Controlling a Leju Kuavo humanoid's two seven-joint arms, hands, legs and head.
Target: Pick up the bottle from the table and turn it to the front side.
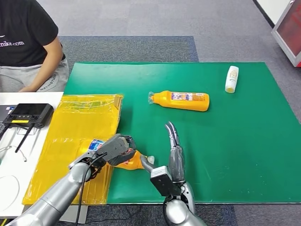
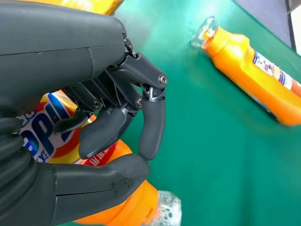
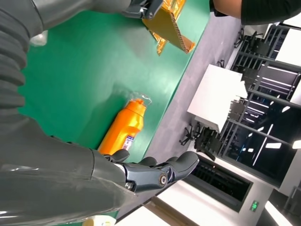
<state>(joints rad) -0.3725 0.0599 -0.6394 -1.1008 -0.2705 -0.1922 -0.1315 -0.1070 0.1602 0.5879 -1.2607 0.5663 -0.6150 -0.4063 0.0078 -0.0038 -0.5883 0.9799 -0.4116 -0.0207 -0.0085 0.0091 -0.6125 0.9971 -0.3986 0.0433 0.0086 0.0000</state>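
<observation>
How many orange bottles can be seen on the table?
2. One orange bottle lies alone mid-mat. The other orange bottle lies under the left hand near the mat's front edge. The yellow bag could hide more.

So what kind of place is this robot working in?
Probably an office or lab set up for robot trials: grey carpet floor, a green mat as work surface, office chairs at white desks, and a controller beside a seated person.

Green mat is covering the table; yellow plastic bag is lying at its left edge, orange bottle mid-mat on its side, small white bottle far right.
</observation>
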